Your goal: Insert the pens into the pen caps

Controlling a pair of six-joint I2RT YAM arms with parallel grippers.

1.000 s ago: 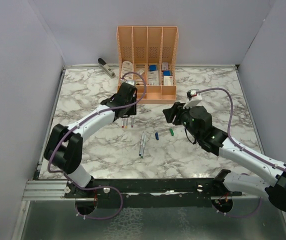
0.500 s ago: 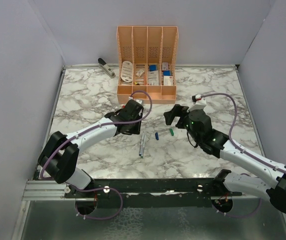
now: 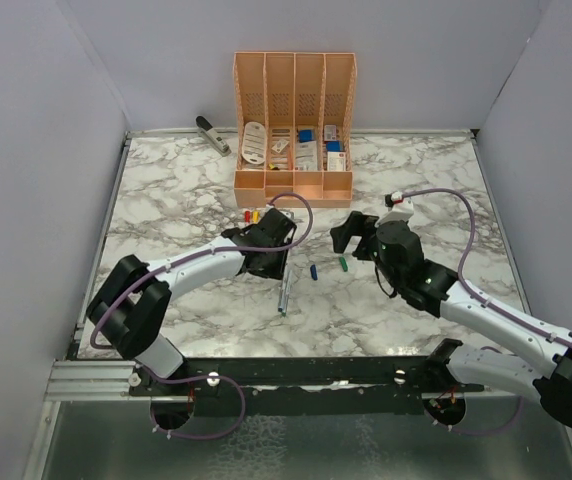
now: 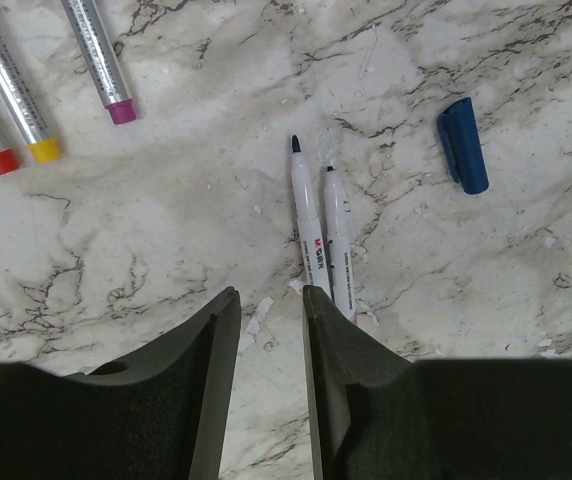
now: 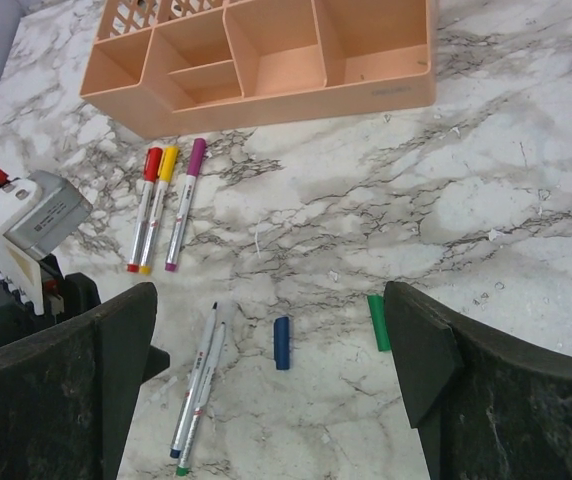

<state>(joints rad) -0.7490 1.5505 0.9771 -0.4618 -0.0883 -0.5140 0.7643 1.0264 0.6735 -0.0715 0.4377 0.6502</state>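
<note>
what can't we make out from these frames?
- Left wrist: the rear ends of the two uncapped pens are hidden behind a finger of the left end effector.
- Left wrist: the three capped pens are cut off by the top-left edge.
- Top external: the uncapped pens' tip colours are too small to read.
- Right wrist: the organiser is cut off by the top edge, so its back compartments are unseen.
</note>
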